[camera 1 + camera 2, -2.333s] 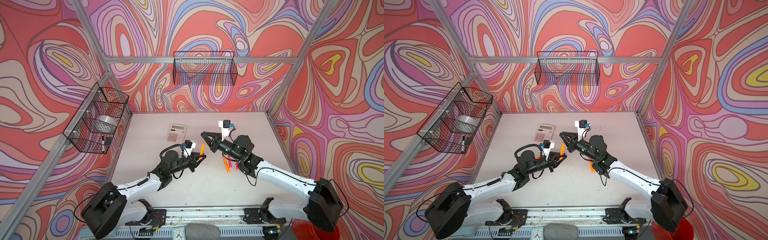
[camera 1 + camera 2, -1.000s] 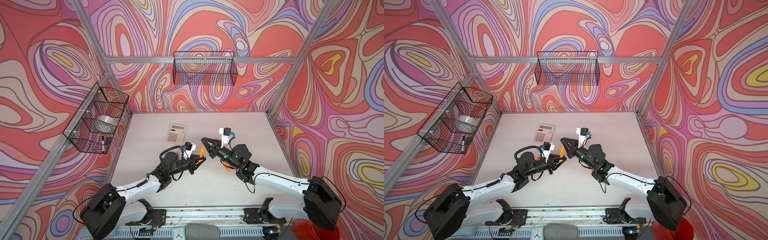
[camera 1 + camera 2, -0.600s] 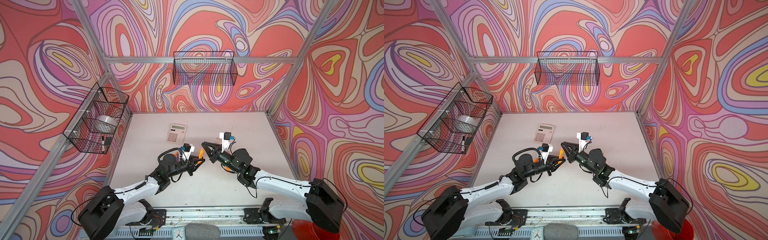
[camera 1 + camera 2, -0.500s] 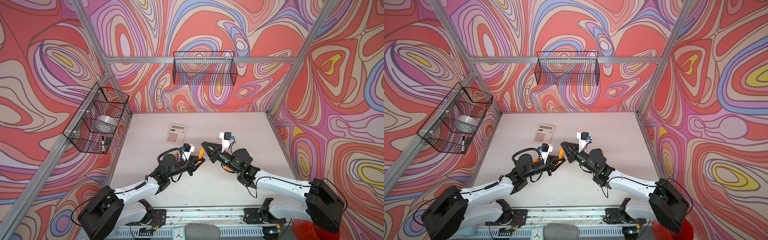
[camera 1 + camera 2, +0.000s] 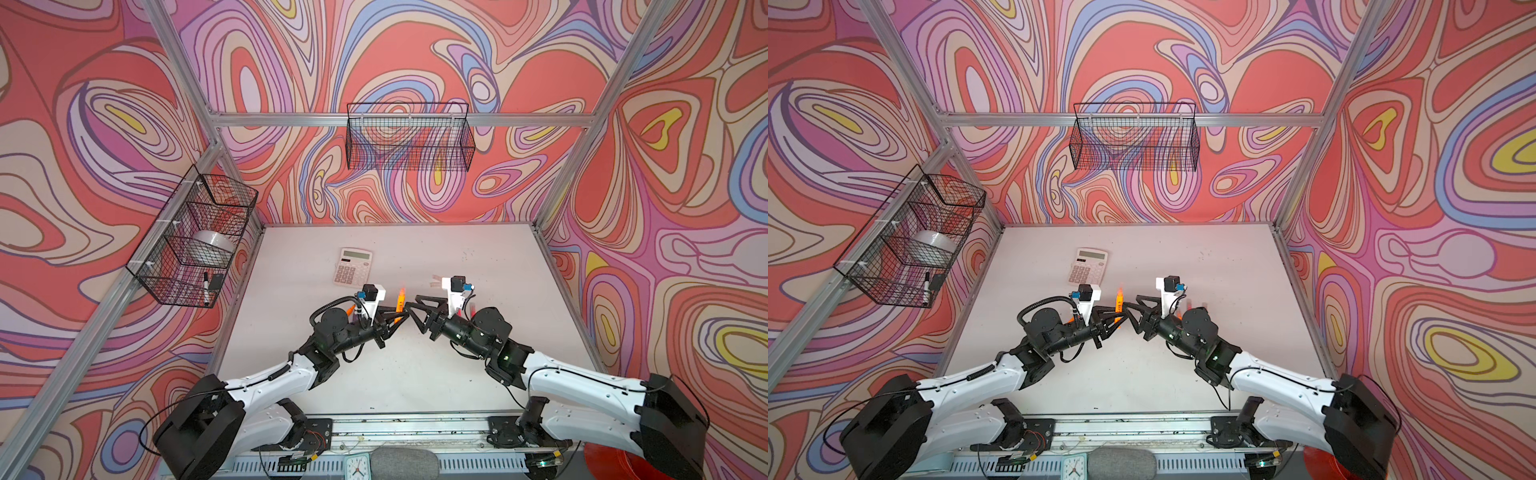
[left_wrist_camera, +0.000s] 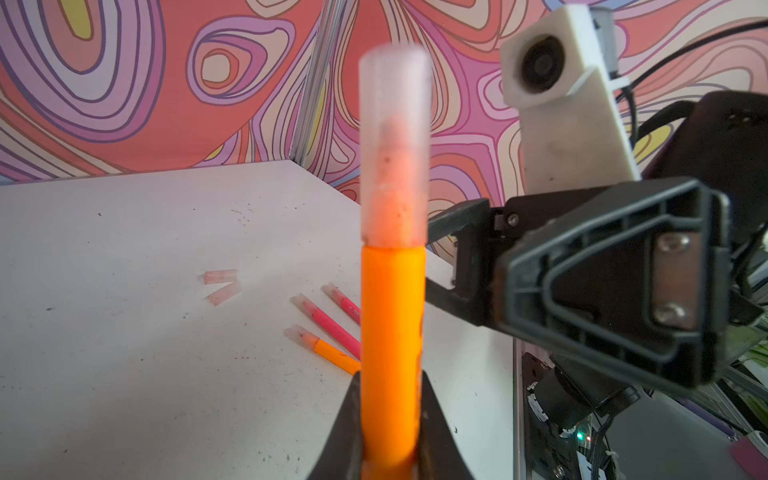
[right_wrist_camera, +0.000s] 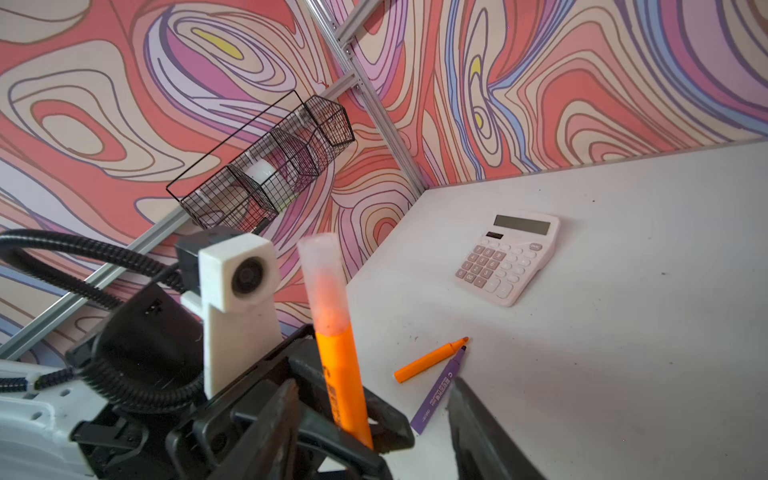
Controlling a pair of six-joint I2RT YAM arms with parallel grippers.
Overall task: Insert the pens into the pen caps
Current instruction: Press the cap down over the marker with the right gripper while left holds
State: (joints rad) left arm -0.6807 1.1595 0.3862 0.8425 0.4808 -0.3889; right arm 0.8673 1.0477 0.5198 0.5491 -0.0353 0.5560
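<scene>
Pens: four of six look capped, two left, by my count.

Orange pen (image 6: 392, 332) is upright in the left gripper (image 6: 390, 401), whose jaws are clamped on the lower barrel. It is held clear of the table (image 5: 291, 332), right of the calculator (image 5: 353, 266) and a little toward the robot. A pale cap (image 6: 395, 145) is on its tip. The cap's rim meets the orange barrel with no gap showing, so I judge it fully seated.

Right gripper (image 6: 434, 257): jaws apart, tips just beside the pen at about the level of the cap's rim, gripping nothing. I cannot tell whether a tip brushes the pen.

Done, lying flat, farther right of the calculator than the held pen:
- pink pen (image 6: 332, 328), capped
- second pink pen (image 6: 345, 301), capped
- capped orange pen (image 6: 324, 349), partly hidden behind the held one

Left to do:
- bare orange pen (image 7: 432, 359) and purple pen (image 7: 438, 392), both uncapped, with tips close together. They lie near the calculator on the robot's side.
- loose cap (image 6: 220, 276) and second loose cap (image 6: 224, 293), close together right of the calculator and well apart from the two bare pens.

The caps match the bare pens in number. The held pen is not yet set down. After that, two more pairings should finish the job.
</scene>
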